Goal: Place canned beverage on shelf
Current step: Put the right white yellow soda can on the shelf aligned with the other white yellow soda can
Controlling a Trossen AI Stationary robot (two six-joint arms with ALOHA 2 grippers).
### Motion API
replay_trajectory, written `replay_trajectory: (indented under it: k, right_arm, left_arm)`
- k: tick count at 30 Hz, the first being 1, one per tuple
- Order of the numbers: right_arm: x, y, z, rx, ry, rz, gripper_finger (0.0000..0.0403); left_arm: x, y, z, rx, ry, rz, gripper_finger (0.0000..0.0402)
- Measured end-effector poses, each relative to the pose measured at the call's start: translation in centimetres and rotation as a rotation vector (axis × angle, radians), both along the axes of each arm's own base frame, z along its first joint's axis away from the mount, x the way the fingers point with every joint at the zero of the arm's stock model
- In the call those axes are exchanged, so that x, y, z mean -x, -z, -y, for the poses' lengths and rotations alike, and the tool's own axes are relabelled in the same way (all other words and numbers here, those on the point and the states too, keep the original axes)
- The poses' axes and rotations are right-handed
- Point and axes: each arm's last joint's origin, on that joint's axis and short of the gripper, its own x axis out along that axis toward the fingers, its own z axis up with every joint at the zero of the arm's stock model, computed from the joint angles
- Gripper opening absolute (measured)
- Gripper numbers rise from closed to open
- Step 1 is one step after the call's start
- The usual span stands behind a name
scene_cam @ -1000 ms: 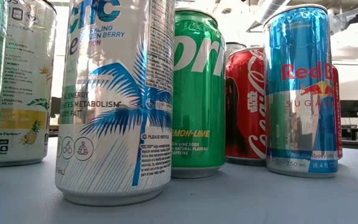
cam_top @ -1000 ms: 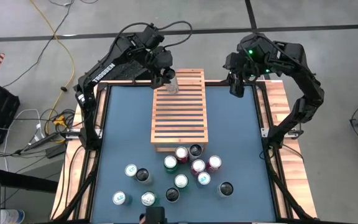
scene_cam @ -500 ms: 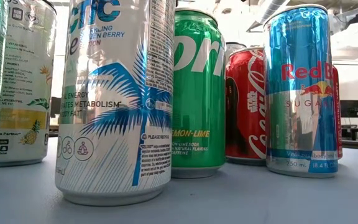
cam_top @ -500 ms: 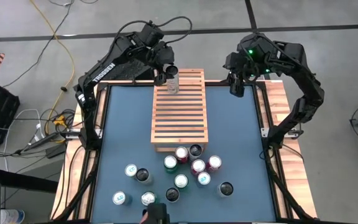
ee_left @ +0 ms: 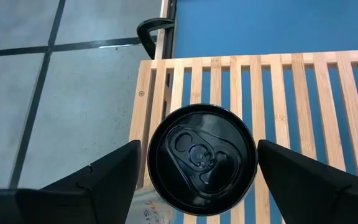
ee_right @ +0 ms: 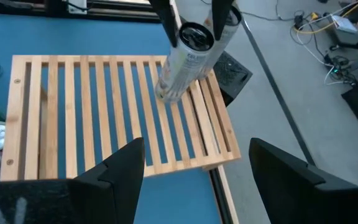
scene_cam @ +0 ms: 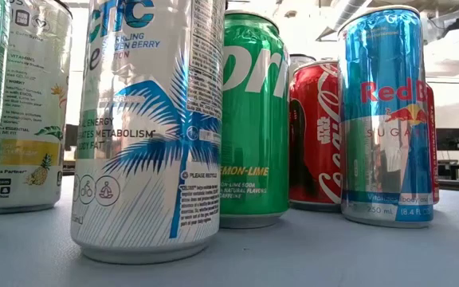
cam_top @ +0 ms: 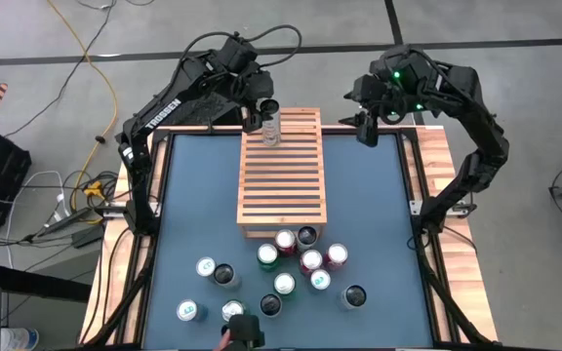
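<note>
Standing upright near the far left corner of the shelf (cam_top: 282, 173), the canned beverage (cam_top: 270, 127) rests on the slats; the left gripper (cam_top: 259, 114) hangs over it, fingers (ee_left: 89, 182) spread to either side of its black top, apart from it. The right gripper (cam_top: 367, 124) waits off the shelf's far right corner, fingers (ee_right: 120, 167) spread; more cans (cam_top: 297, 261) cluster on the blue table (cam_top: 193, 205) nearer the front.

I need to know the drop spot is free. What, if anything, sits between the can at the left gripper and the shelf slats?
Nothing visible. The can stands on the shelf at its far corner, left gripper open around it.
</note>
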Motion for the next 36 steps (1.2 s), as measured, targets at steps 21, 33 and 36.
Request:
replay_trajectory:
  k: [21,33,36]
  right_arm:
    - [0.14,0.01,0.28,-0.024,-0.01,0.01,0.0271]
    - [0.12,-0.01,0.29,-0.023,-0.01,0.013,0.0271]
    - [0.11,-0.02,0.3,-0.025,-0.008,0.015,0.0271]
  left_arm:
    - [-0.04,0.07,0.13,-0.079,0.103,-0.036,0.0238]
    - [-0.14,-0.14,-0.07,-0.098,0.054,-0.022,0.0241]
    - [-0.23,-0.21,-0.07,-0.101,0.057,-0.011,0.0243]
